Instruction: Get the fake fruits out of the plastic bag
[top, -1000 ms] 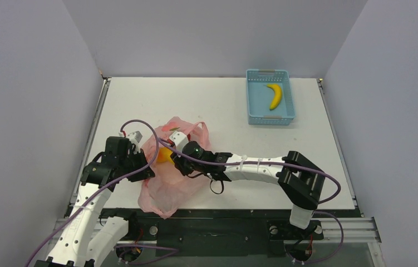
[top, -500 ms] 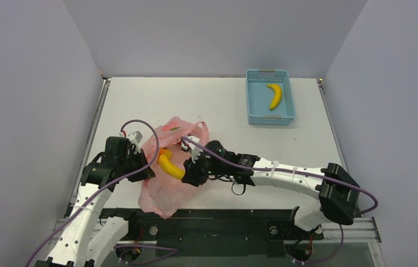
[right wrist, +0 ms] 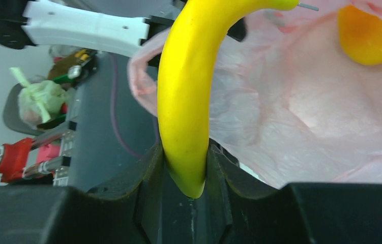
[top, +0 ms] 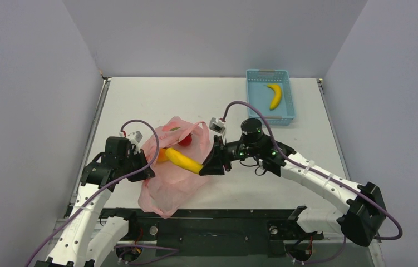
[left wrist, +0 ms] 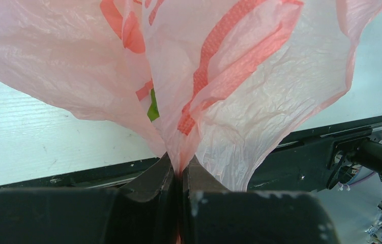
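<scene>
The pink plastic bag (top: 167, 178) lies crumpled at the table's near left, and its film (left wrist: 260, 96) fills the left wrist view. My left gripper (left wrist: 181, 170) is shut on a pinched fold of that bag at its left edge. My right gripper (top: 205, 166) is shut on one end of a yellow banana (top: 183, 161), which sticks out leftward over the bag's mouth. The right wrist view shows the banana (right wrist: 186, 101) rising between the jaws. An orange-yellow fruit (right wrist: 366, 33) lies inside the bag. A red fruit (top: 185, 141) shows at the bag's mouth. Another banana (top: 275, 95) lies in the basket.
A light-blue slotted basket (top: 255, 103) stands at the far right of the white table (top: 156, 100). Grey walls close in three sides. The black front rail (top: 217, 214) runs along the near edge, with cables looping off both arms.
My right gripper has pulled back to the right out of the bag, drawing the banana with it. The left gripper has kept its hold on the bag and not moved.
</scene>
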You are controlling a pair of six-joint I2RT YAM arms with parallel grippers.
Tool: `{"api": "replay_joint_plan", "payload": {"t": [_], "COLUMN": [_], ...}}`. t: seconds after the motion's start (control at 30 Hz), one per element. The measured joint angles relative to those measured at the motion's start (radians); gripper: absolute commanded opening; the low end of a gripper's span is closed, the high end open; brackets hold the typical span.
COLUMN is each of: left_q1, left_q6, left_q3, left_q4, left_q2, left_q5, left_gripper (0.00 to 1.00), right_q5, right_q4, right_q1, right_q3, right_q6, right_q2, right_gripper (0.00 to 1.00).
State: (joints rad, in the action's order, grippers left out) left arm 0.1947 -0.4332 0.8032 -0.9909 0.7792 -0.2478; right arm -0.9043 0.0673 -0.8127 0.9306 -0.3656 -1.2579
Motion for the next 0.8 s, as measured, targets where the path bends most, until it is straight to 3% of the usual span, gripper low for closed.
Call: {"api": "replay_joint_plan", "payload": {"t": [0.2,0.33,0.57,0.8], "left_q1": [0.0,0.0,0.0,0.001], "left_q6": [0.0,0.0,0.0,0.0], "left_q3": [0.0,0.0,0.0,0.0], "left_q4": [0.0,0.0,0.0,0.0], "left_q2": [0.003,0.003,0.003,-0.006], "left_q5": [0.0,0.0,0.0,0.0], "left_gripper": [0.01,0.02,0.01,0.01], "right_q5": [-0.196,-0.17,0.257,0.734], "right_q4": [-0.041,-0.048,0.062,0.305], "right_q1": [0.115,0.247,0.496,0.524], "right_q3": [0.0,0.006,0.135,0.451], "right_q6": [-0.071,-0.093,-0.09,0.02], "right_q2": [0.121,0.185,0.124,-0.209], "right_gripper": [0.0,0.0,0.0,0.0]}}
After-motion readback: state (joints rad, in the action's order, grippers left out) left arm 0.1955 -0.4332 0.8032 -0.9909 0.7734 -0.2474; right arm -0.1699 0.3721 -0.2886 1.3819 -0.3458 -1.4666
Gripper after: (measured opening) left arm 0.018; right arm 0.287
